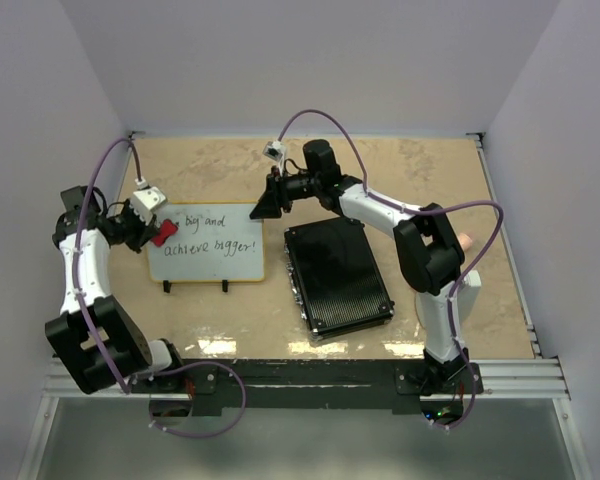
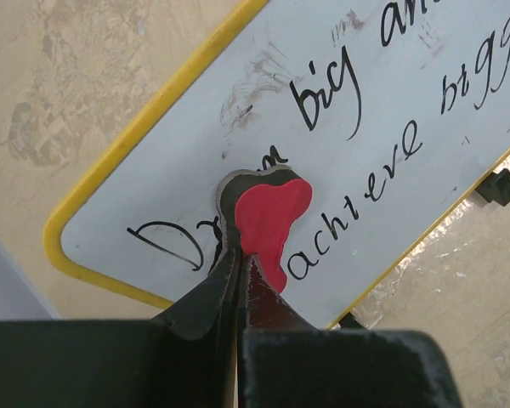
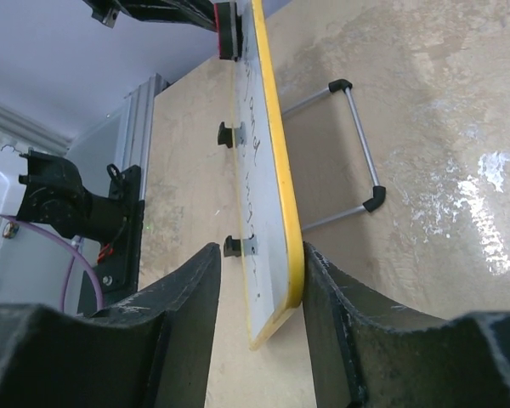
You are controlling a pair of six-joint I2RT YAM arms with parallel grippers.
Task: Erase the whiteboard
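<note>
Erasure barely begun; lettering mostly intact.
Left tool [image 2: 238,255] clamps flat red eraser [image 2: 268,217] at yellow-framed whiteboard's [image 2: 136,191] 9 o'clock; right tool [image 1: 262,206] open astride edge.

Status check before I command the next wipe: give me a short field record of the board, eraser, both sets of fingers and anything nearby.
whiteboard: standing, wire stand behind it
writing: "Dream big and achieve bigger!", nearly all intact
eraser: red, pressed on the board over "Dream"
left fingers: shut on the eraser
right fingers: open, straddling the board's edge
smudge: faint, above "big"
black ribbed case: lying flat, right of the board
</note>
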